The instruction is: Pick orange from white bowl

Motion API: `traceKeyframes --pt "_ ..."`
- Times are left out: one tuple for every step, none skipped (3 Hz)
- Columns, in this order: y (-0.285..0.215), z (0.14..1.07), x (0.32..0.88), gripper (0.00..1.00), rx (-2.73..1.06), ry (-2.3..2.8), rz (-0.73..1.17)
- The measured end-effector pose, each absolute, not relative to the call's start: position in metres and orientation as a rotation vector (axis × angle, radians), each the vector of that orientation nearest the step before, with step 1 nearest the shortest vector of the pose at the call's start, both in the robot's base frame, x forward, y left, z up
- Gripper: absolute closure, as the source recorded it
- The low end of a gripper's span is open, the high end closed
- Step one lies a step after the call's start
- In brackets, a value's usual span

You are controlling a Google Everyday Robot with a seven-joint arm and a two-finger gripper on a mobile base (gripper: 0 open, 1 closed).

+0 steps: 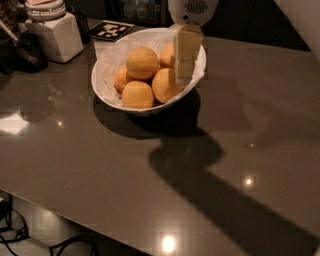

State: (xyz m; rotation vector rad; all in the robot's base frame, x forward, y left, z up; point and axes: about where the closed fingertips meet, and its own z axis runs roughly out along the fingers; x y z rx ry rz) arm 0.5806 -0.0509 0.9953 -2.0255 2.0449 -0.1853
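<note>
We show the dark, glossy grey worktop, which fills most of the view and extends under and all around the tool. A broad shadow of the arm lies across it, running from beneath the tool toward the near right corner.

The white bowl, wide, shallow and lined with crumpled white paper, sits on the worktop directly under the tool, with most of its span to the tool's left as seen here. The arm's white rounded housing enters at the top edge, just above the tool.

The tool is cream-coloured and hangs upright over the right-hand part of the bowl, its tip over the fruit. We see it edge-on as a single stack, so we cannot tell how far it is open, nor whether it has hold of anything.

A white square-based jar stands well to the tool's left, near the far edge.

Five oranges are heaped in the bowl, all to the left of or behind the tool. The nearest orange lies below the tool's tip; we cannot tell whether they touch.

A black-and-white marker card lies flat beyond the bowl, between the jar and the tool.
</note>
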Motion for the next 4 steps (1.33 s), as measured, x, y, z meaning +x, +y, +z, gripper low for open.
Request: traceKeyframes --pt "-0.04 1.0 0.589 0.0 -2.0 2.005 -0.186" --pt "-0.03 0.997 0.606 0.0 -1.984 2.024 -0.194" --pt "-0.016 0.993 0.625 0.07 -1.994 2.034 -0.197" --pt "-0.002 0.985 0.639 0.1 -2.011 2.036 -0.194"
